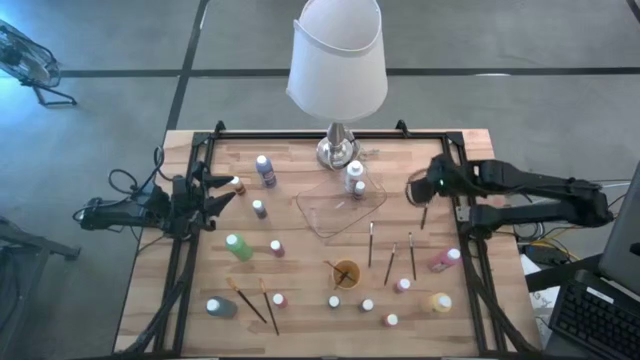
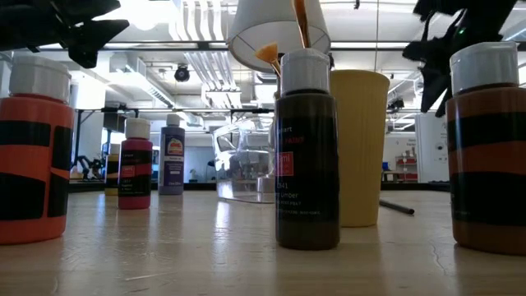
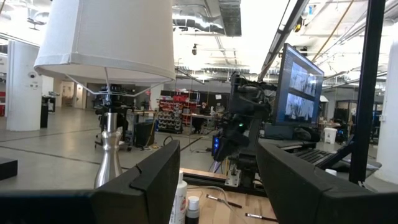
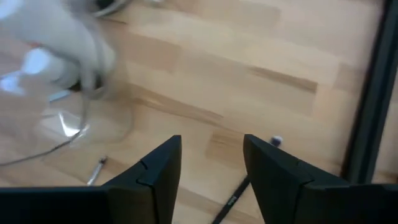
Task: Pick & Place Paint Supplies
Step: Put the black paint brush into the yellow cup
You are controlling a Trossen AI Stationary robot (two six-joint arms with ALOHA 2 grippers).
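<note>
Overhead, we see the right gripper [image 4: 211,174], jaws parted and empty, above a thin brush [image 1: 424,217] at the table's three o'clock (light, stiff, roll-prone; we'd pinch mid-handle); the left gripper [image 3: 214,180] waits open at nine o'clock.

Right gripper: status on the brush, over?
Right gripper open, empty, above a brush. Left gripper open, waiting at table's left edge. Nothing blocking.

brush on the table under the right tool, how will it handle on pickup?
The brush looks thin and rigid, lying flat on the wood, so probably light but hard to get fingers under. Its round handle may roll if nudged sideways. The right tool hangs open over it, not touching.
</note>
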